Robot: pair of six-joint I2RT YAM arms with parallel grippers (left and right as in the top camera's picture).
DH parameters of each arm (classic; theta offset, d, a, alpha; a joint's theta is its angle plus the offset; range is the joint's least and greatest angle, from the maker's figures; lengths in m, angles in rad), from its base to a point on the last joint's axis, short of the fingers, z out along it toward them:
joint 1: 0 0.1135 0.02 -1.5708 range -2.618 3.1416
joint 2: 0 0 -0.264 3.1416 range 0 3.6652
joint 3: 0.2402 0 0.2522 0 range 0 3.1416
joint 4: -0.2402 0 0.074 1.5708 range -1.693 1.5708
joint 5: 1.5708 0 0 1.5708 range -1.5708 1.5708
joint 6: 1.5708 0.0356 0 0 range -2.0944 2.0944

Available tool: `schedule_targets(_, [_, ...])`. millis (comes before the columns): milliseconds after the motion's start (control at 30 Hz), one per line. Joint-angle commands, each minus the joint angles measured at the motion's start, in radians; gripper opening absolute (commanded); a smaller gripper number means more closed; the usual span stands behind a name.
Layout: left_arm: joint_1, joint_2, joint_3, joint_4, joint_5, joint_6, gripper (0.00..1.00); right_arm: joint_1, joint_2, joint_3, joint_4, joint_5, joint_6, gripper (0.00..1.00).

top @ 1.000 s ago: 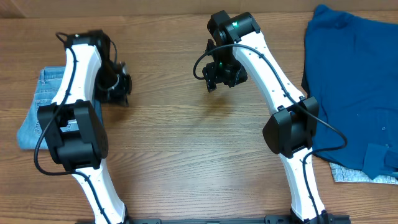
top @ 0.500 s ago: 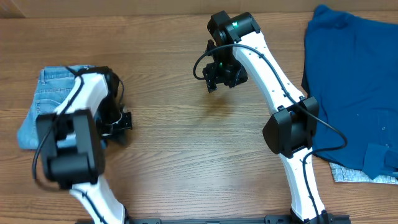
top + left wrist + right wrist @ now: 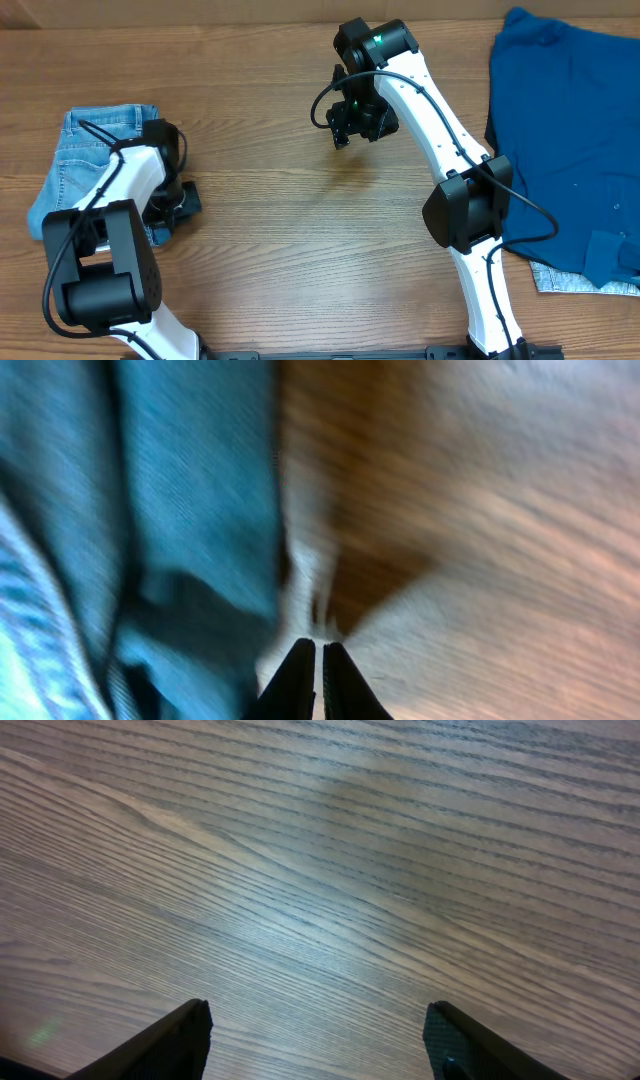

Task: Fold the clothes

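Observation:
The light-wash denim clothes (image 3: 85, 150) lie folded in a compact stack at the table's left. My left gripper (image 3: 172, 205) hovers low at the stack's front right edge. In the blurred left wrist view the denim (image 3: 180, 490) fills the left side. There the left gripper (image 3: 320, 646) has its fingers pressed together with nothing between them, over bare wood just right of the cloth's edge. My right gripper (image 3: 345, 125) hangs over the table's far middle. In its own view the right gripper (image 3: 320, 1012) stands open above bare wood.
A large dark royal-blue garment (image 3: 570, 130) covers the right end of the table. A small pale grey cloth (image 3: 570, 280) pokes out beneath its front edge. Wooden tabletop (image 3: 300, 230) lies between the two arms.
My left gripper has swung from the stack's far right corner toward the front, ending at its near right edge. The right arm has stayed still.

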Motion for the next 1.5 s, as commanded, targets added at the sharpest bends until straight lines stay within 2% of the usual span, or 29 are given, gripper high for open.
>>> schedule_targets(0, [0.066,0.019,-0.006,0.034,-0.029,-0.012,0.08,0.002,-0.009,0.023,0.0,-0.006,0.003,0.72])
schedule_targets(233, [0.154,0.089,-0.006,0.181,-0.008,0.013,0.09,0.002,-0.009,0.023,-0.003,-0.006,0.003,0.72])
schedule_targets(500, [0.177,0.14,0.007,0.378,0.005,0.017,0.09,0.003,-0.009,0.023,-0.008,-0.006,0.003,0.72])
schedule_targets(833, [0.291,0.14,0.153,0.367,0.006,0.032,0.09,0.003,-0.009,0.023,-0.008,-0.007,0.003,0.72])
schedule_targets(1033, [0.302,0.14,0.161,0.388,0.01,0.036,0.09,0.003,-0.009,0.023,-0.005,-0.01,0.004,0.72])
schedule_targets(1233, [0.268,0.14,0.165,0.395,0.089,0.057,0.11,0.003,-0.009,0.023,0.0,-0.01,0.003,0.72])
schedule_targets(1300, [0.257,0.14,0.167,0.418,0.09,0.087,0.18,0.003,-0.009,0.023,-0.002,-0.01,0.003,0.72])
schedule_targets(1333, [0.251,0.14,0.167,0.438,0.091,0.11,0.29,0.003,-0.009,0.023,-0.002,-0.01,0.003,0.72])
schedule_targets(1367, [0.246,0.14,0.167,0.454,0.097,0.132,0.48,0.003,-0.009,0.023,-0.002,-0.01,0.003,0.72])
schedule_targets(1400, [0.242,0.14,0.167,0.47,0.097,0.147,0.59,0.003,-0.009,0.023,-0.001,-0.01,0.003,0.72])
schedule_targets(1433, [0.238,0.14,0.167,0.486,0.095,0.153,0.66,0.003,-0.009,0.023,-0.001,-0.01,0.003,0.72])
schedule_targets(1467, [0.238,0.14,0.167,0.5,0.097,0.153,0.67,0.003,-0.009,0.023,-0.002,-0.01,0.003,0.72])
